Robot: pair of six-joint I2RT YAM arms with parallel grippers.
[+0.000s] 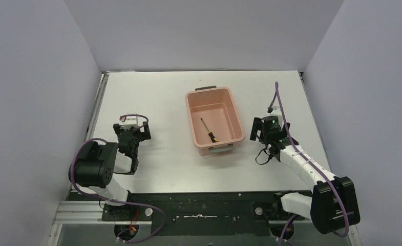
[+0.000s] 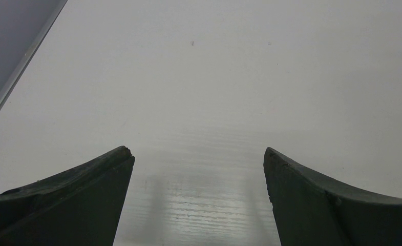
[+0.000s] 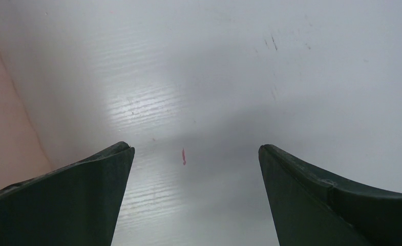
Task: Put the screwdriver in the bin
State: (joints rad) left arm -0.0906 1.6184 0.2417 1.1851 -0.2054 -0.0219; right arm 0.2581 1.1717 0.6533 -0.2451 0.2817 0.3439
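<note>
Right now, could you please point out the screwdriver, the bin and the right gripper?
screwdriver [image 1: 208,130], top external view, its middle.
bin [image 1: 238,116], top external view, right rim.
right gripper [image 3: 196,147], right wrist view, midway between fingertips.

Matt plastics on a faintly glossy white surface

The salmon-pink rectangular plastic bin [image 1: 209,91] looks smooth and dull. The slim screwdriver [image 1: 208,131] has a dark metal shaft, its black-and-yellow handle towards 5 o'clock. The white surface [image 2: 198,77] shows fine grain and soft sheen. The fingers [image 2: 76,200] of the left end effector [image 2: 198,154] look dark, matt and rough-edged.
</note>
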